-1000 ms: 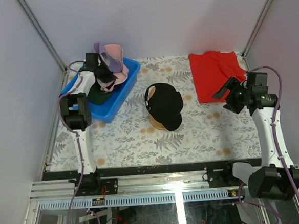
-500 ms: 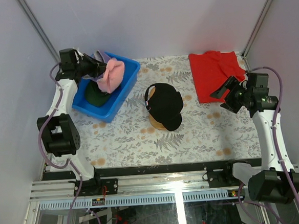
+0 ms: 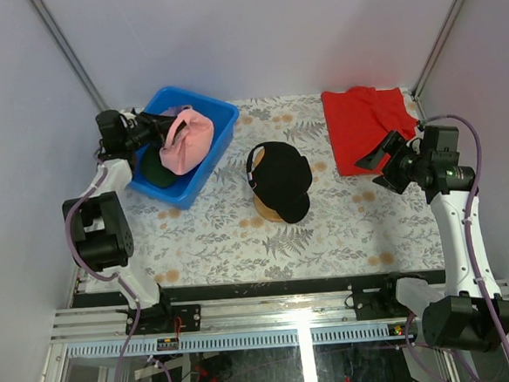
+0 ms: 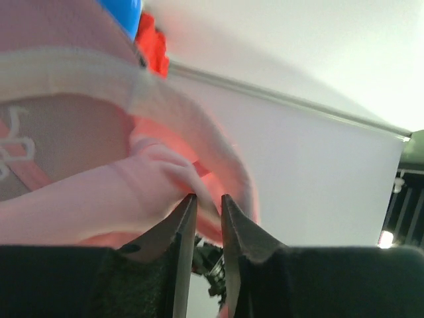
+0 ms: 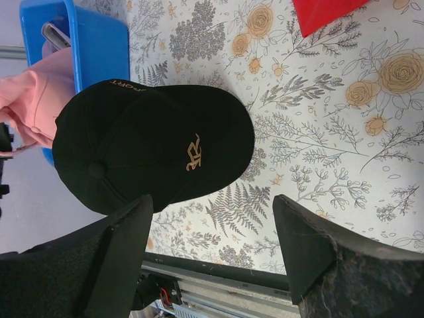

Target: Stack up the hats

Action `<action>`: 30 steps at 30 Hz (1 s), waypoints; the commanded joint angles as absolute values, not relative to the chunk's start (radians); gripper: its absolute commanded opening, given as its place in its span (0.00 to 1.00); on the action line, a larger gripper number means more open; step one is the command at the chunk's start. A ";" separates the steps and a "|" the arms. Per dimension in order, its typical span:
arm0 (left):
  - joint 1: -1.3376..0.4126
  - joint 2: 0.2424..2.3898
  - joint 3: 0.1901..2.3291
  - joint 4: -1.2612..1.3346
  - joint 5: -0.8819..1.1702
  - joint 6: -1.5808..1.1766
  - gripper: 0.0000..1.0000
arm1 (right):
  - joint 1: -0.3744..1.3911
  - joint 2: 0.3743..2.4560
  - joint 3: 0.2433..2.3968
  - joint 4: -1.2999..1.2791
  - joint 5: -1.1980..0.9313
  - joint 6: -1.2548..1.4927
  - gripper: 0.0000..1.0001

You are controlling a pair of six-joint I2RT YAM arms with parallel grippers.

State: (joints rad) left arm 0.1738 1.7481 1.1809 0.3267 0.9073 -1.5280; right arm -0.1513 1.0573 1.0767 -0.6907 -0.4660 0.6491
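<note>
My left gripper (image 3: pixel 151 128) is shut on the edge of the pink cap (image 3: pixel 186 140) and holds it over the blue bin (image 3: pixel 220 116). In the left wrist view the pink fabric (image 4: pixel 99 192) is pinched between my fingertips (image 4: pixel 187 207). A dark green-black cap (image 3: pixel 152 168) lies in the bin under it. The lavender cap is hidden. The black cap with the gold emblem (image 3: pixel 280 177) sits on the round wooden stand (image 3: pixel 270 213) mid-table; it also shows in the right wrist view (image 5: pixel 159 142). My right gripper (image 3: pixel 383 161) is open and empty, right of the black cap.
A red cloth (image 3: pixel 364 126) lies at the back right, just behind my right gripper. The blue bin stands at the back left against the enclosure wall; it also shows in the right wrist view (image 5: pixel 99 46). Flowered table cover (image 3: pixel 240 240) spreads in front.
My left arm has risen over the bin, pulling the pink cap free of the pile. The bin has shifted. The right arm has barely moved.
</note>
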 commanded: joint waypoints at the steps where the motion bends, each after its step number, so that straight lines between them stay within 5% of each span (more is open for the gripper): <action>1: 0.253 1.738 1.341 0.135 0.891 -1.344 0.24 | -0.149 1.023 1.083 -0.709 -0.503 0.619 0.80; 8: 0.296 1.725 1.605 -0.406 0.700 -0.941 0.46 | -0.149 1.004 1.072 -0.728 -0.505 0.606 0.80; 17: 0.295 1.536 1.426 -0.431 0.676 -0.818 0.48 | -0.150 0.978 1.043 -0.735 -0.512 0.608 0.80; 30: 0.224 1.225 1.255 -0.604 0.359 -0.567 0.49 | -0.149 0.953 1.000 -0.753 -0.517 0.597 0.82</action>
